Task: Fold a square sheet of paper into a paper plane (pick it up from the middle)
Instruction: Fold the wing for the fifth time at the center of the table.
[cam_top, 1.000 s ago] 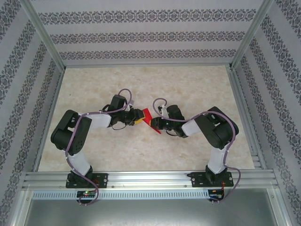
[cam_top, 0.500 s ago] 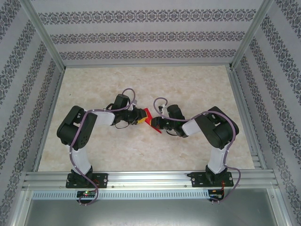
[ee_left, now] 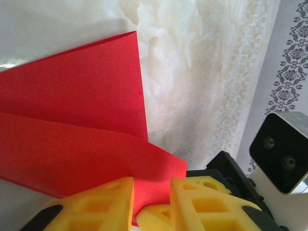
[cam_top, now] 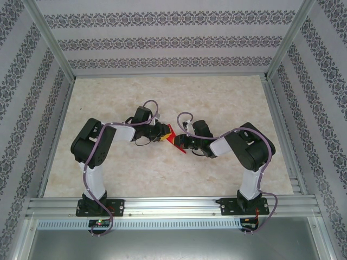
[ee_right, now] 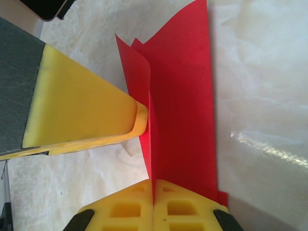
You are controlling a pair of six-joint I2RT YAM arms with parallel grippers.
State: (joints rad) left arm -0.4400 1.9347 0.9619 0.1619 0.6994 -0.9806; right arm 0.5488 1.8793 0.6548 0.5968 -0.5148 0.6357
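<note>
Right gripper (ee_right: 154,185): pinched shut on the folded red paper (ee_right: 185,96).
Left gripper (ee_left: 152,192): slightly apart, fingertips against the paper's side.
Place: middle of the worktop (cam_top: 217,92).

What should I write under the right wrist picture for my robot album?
The right pincer pinches the red paper while the left pincer's yellow finger reaches its side.

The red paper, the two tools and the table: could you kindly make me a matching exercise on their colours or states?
Things:
1 left tool
2 right tool
3 paper
4 table

States:
A pale, marbled
B shut on the paper
C red, folded
D jaws apart, fingertips against the paper's side

Pairs: 1-D, 2-B, 3-C, 4-A
</note>
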